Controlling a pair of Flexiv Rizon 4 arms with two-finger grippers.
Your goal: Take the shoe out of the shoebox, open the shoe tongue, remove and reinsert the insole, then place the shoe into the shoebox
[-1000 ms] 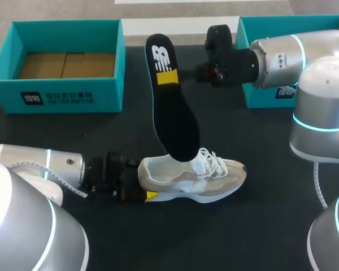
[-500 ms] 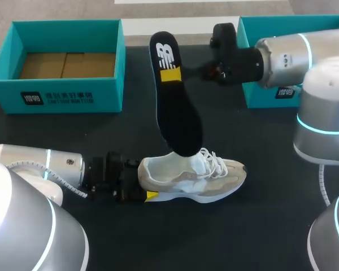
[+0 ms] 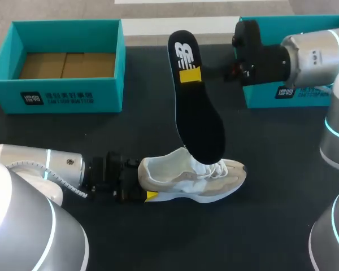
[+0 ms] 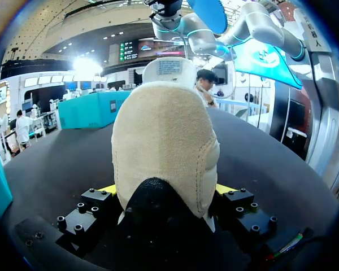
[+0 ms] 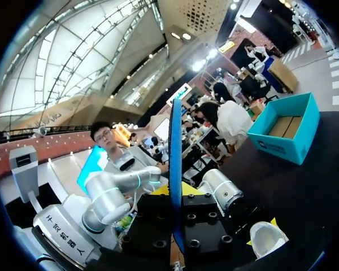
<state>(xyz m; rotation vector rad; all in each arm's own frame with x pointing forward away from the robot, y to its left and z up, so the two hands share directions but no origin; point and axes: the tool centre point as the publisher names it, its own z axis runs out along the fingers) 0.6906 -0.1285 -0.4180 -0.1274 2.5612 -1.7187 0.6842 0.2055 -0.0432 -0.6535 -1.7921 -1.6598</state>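
A beige and white shoe (image 3: 192,178) stands on its sole on the black table, toe to the right. My left gripper (image 3: 142,183) is shut on its heel; in the left wrist view the heel (image 4: 164,147) fills the gap between both yellow tips of the gripper (image 4: 166,192). The black insole (image 3: 195,107) hangs tilted above the shoe, its lower end over the laces. My right gripper (image 3: 198,74) is shut on the insole near its heel end. In the right wrist view the insole (image 5: 175,158) stands edge-on between that gripper's (image 5: 177,197) fingers.
A teal shoebox (image 3: 62,25) with cardboard inside stands at the back left. A second teal box (image 3: 265,96) sits at the back right, partly hidden behind my right arm. The right wrist view also takes in the left box (image 5: 288,127) and the shoe (image 5: 265,237).
My right gripper has moved to the right with the insole. The insole's lower end has shifted from the shoe's opening to over the laces. The left arm and shoe stayed still.
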